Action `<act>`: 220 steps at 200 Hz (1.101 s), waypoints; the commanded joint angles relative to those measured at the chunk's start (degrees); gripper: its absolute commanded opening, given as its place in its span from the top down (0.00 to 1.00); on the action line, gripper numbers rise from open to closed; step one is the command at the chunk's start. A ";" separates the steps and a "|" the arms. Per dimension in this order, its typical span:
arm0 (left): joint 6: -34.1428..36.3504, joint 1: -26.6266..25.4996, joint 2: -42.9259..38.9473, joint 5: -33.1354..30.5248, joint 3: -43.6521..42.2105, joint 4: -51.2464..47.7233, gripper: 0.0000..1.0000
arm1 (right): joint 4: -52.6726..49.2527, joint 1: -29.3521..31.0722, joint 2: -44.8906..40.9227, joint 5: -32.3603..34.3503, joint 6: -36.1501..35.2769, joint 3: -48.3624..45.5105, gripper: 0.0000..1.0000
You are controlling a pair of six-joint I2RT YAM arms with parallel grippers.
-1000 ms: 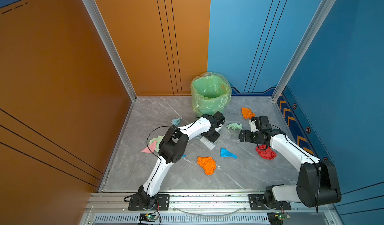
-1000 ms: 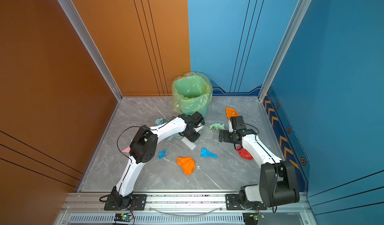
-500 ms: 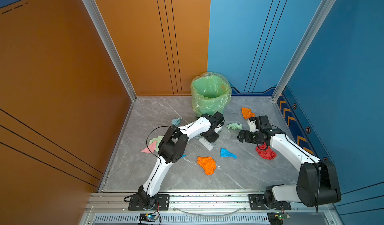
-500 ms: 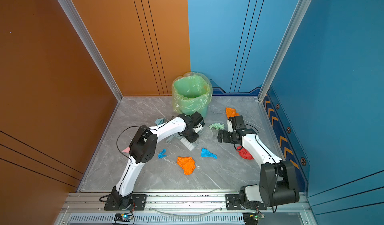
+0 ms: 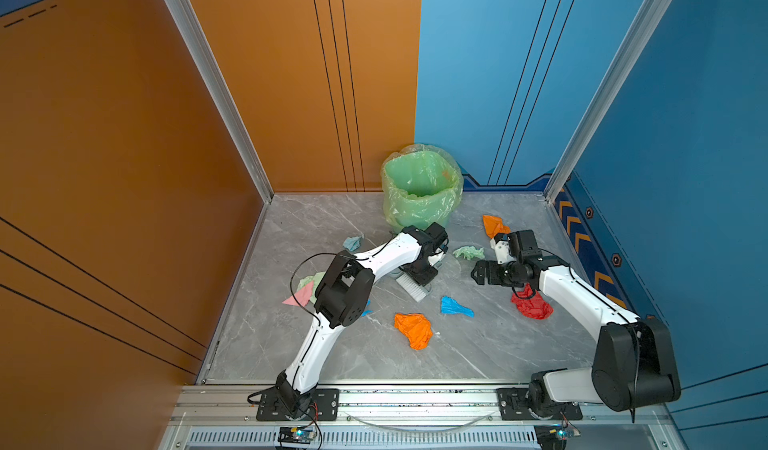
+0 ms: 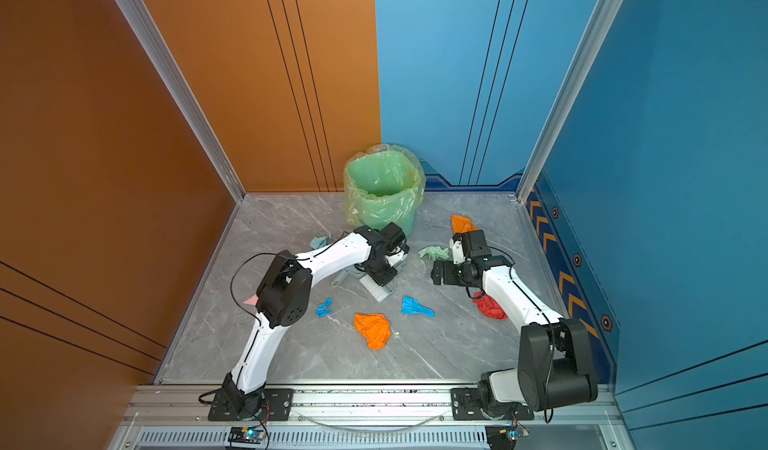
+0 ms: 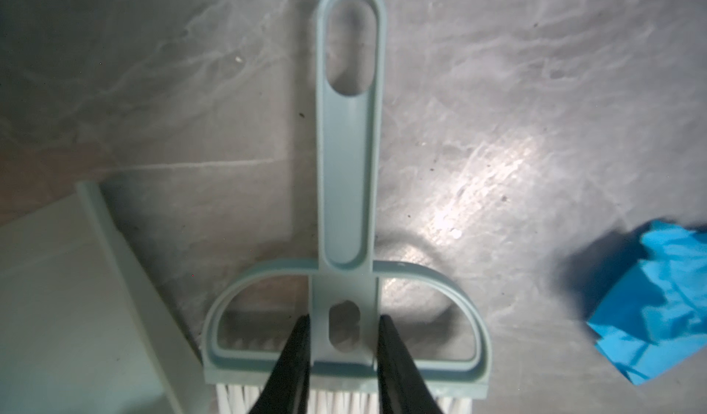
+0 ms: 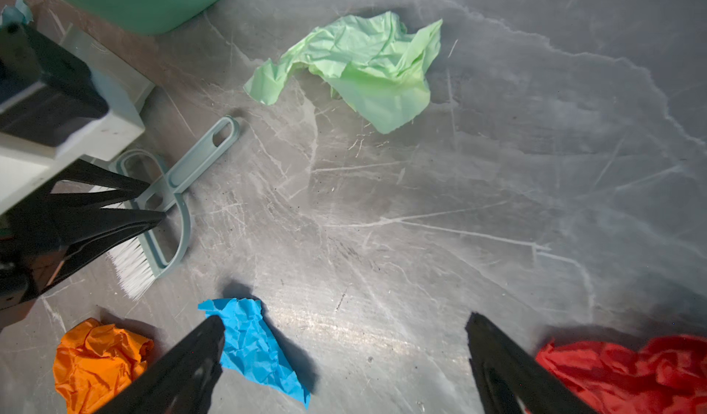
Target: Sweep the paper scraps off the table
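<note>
My left gripper is shut on the stem of a pale teal brush with white bristles; the brush lies flat on the table in front of the bin. My right gripper is open and empty, hovering over bare table. Paper scraps lie around: a bright blue one beside its fingertip, a red one, a pale green one, and an orange one. Another orange scrap and a light blue one lie further back.
A bin with a translucent green liner stands at the back middle. A pale dustpan sits right beside the brush. Pink and pale green scraps lie behind my left elbow. Walls and aluminium rails close the table in.
My right gripper has edged slightly to the left, staying open. The left gripper and the brush have not visibly moved.
</note>
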 commanded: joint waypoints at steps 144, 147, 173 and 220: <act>4.29 -0.37 -8.28 8.77 -0.94 -4.28 1.00 | 7.55 0.38 -5.74 -16.68 -9.06 -3.89 0.01; 4.44 -0.41 -8.54 9.16 -1.00 -4.33 1.00 | 7.31 0.34 -5.66 -16.74 -9.26 -3.67 0.01; 5.81 -0.94 -10.42 12.55 -1.69 -4.78 1.00 | 5.11 0.38 -4.65 -18.43 -11.08 -1.66 0.04; 8.74 -0.94 -12.88 17.60 -3.18 -6.13 1.00 | 1.29 0.38 -3.22 -27.75 -15.55 2.66 0.04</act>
